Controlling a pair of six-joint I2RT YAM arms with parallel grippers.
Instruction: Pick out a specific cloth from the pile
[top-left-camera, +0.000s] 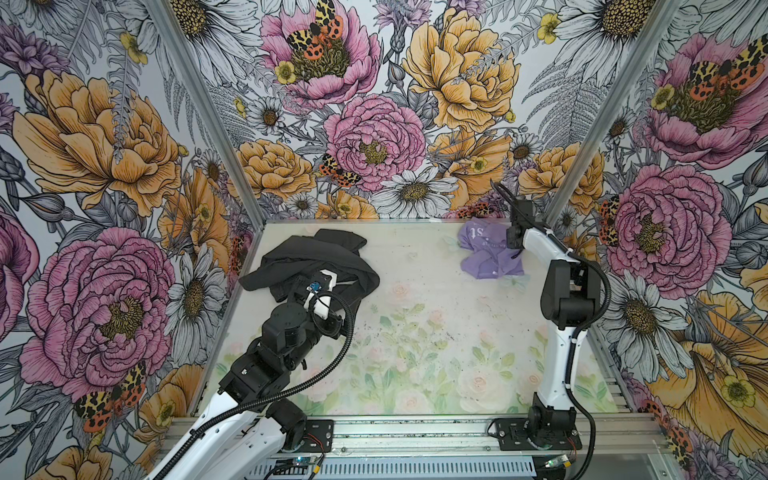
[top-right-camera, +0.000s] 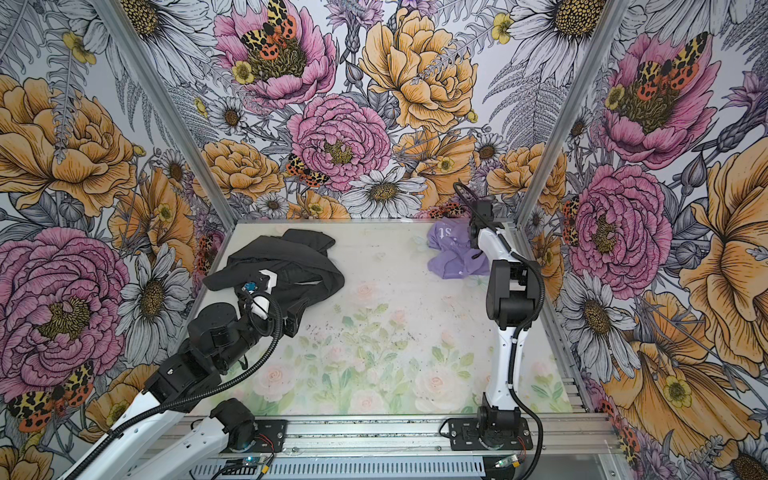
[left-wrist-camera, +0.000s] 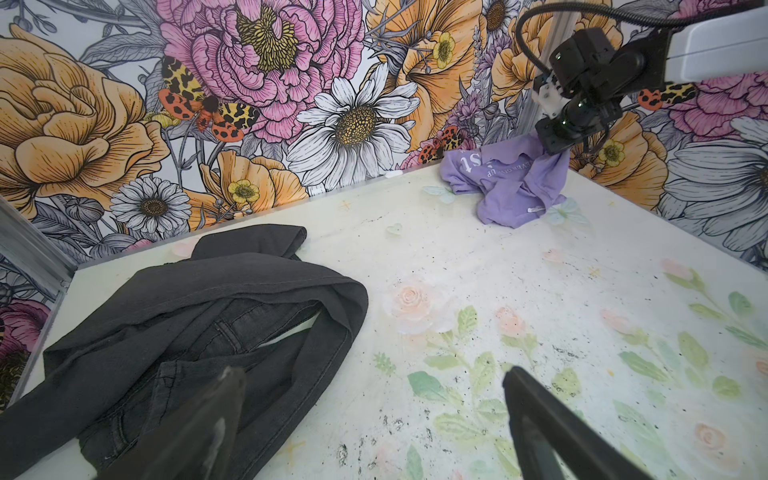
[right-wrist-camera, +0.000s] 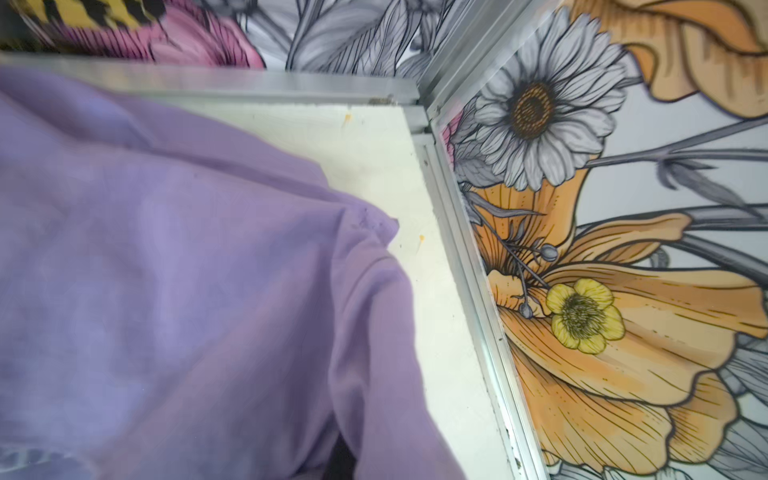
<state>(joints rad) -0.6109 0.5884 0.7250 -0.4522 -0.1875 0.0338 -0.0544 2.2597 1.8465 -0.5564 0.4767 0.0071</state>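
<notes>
The cloth (top-left-camera: 488, 253), a lavender T-shirt with white lettering, lies crumpled in the far right corner of the table; it also shows in the other top view as the cloth (top-right-camera: 453, 259). My right gripper (top-left-camera: 513, 245) sits at its right edge. In the left wrist view a fold of the cloth (left-wrist-camera: 511, 183) rises into that gripper (left-wrist-camera: 557, 145). Lavender fabric (right-wrist-camera: 187, 270) fills the left half of the right wrist view and covers the jaws. My left gripper (left-wrist-camera: 374, 390) stands open and empty, one finger over the black garments (left-wrist-camera: 187, 324), the other over bare table.
The pile of black garments (top-left-camera: 307, 257) lies at the far left of the table (top-left-camera: 436, 332). Flower-printed walls with aluminium corner posts (top-left-camera: 577, 174) enclose three sides. The metal frame rail (right-wrist-camera: 457, 216) runs close beside the cloth.
</notes>
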